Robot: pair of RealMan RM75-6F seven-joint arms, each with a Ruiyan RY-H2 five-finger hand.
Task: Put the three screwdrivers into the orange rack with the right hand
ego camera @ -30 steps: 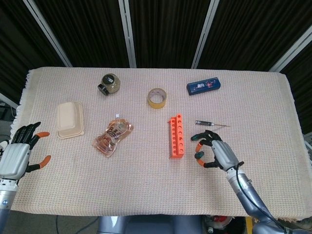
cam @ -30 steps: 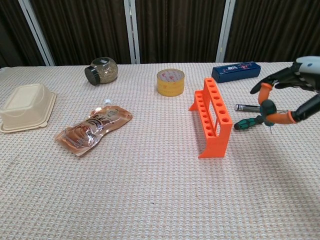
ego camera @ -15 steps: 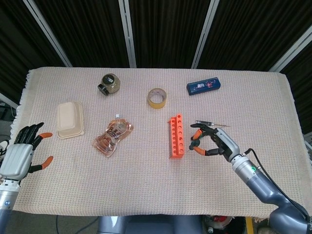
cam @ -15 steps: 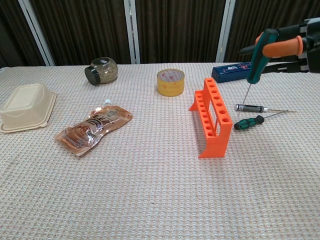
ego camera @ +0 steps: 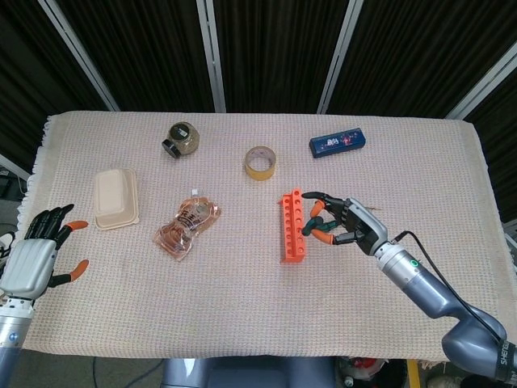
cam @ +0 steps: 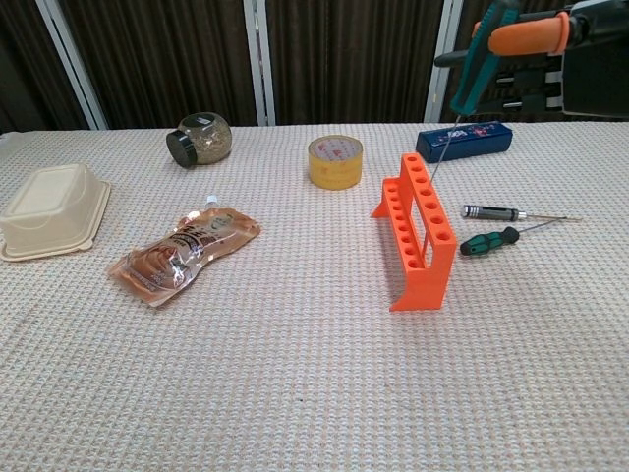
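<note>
First screwdriver swings in over the rack!
The right hand [cam: 550,44], clamped on the green-handled screwdriver [cam: 472,74], has carried it up from beside the orange rack [cam: 418,228]; its tip now hangs above the holes, other two untouched.

At the upper right of the frame, the right robot hand [cam: 550,44] holds a green-handled screwdriver [cam: 470,74], tip down, above the orange rack [cam: 418,231].
</note>
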